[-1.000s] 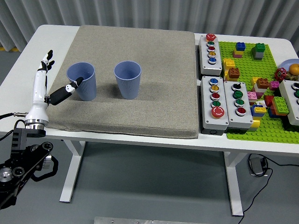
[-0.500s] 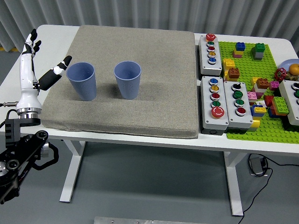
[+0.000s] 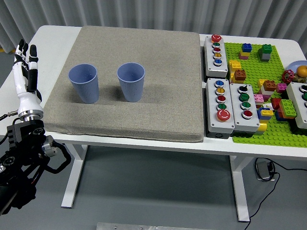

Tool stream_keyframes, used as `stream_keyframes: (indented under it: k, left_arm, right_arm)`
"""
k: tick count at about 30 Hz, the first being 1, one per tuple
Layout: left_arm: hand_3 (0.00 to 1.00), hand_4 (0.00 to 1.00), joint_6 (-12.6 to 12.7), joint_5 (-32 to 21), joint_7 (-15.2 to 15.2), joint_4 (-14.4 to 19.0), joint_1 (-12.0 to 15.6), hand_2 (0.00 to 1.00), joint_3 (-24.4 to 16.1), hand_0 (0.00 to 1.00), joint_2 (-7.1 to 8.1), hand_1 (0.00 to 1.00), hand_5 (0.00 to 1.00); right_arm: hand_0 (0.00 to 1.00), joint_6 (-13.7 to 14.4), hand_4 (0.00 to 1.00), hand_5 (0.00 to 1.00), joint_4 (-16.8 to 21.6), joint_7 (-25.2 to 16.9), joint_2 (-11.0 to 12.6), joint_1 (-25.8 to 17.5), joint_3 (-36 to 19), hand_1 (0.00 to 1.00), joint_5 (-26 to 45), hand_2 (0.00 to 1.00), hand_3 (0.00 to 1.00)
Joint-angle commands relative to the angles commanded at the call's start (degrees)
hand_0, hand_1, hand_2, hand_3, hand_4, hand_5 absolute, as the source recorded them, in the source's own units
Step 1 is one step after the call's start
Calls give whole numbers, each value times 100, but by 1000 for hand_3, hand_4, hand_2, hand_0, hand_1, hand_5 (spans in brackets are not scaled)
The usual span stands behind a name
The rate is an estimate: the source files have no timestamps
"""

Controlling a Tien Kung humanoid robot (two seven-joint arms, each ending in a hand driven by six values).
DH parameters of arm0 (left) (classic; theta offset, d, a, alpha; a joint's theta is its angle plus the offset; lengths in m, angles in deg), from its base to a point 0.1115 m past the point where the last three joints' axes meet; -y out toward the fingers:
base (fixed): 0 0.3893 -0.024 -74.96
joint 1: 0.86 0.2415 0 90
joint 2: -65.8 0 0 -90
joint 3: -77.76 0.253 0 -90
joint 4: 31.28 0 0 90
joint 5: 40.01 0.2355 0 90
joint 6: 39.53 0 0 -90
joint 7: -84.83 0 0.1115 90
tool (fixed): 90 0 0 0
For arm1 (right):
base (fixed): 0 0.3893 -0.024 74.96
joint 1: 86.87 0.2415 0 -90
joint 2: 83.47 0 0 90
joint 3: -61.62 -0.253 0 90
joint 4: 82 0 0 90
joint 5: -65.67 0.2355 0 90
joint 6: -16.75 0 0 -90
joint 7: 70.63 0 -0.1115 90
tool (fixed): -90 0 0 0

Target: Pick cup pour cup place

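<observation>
A white table (image 3: 57,36) fills the upper part of the head view, and most of its left and middle is covered by a grey mat (image 3: 144,110). To the right of the mat a green baseplate (image 3: 278,132) is laid, scattered with coloured bricks (image 3: 266,86). Between mat and baseplate three grey button boxes are set: one at the back (image 3: 216,56) and two side by side nearer the front, the left of the pair (image 3: 221,105) just beside the mat's edge and the other (image 3: 245,102) touching it. A fourth box (image 3: 301,103) is cut off by the right edge, and behind it part of a plate (image 3: 293,65) with small items is seen; what they are cannot be made out.

Two blue cups are stood upright on the mat's left half, open ends up, near each other but apart: the left cup (image 3: 84,84) and the right cup (image 3: 131,82). Whether anything is held inside them cannot be told from this angle.

The left hand (image 3: 25,72) is seen at the picture's left edge, over the bare table strip beside the mat, well clear of the left cup. Its fingers (image 3: 21,50) are stretched out straight, pointing away from the robot, and nothing is grasped. Below it the black arm (image 3: 24,158) is seen off the table's near edge.
</observation>
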Motion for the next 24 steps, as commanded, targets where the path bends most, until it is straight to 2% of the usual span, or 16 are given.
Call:
stream_keyframes:
  k: [24]
  left_arm:
    - [986, 892, 59, 822, 224, 33, -6, 998, -90, 847, -15, 869, 998]
  right_arm:
    - [671, -1, 2, 70, 3, 2, 14, 7, -35, 598, 15, 560, 573]
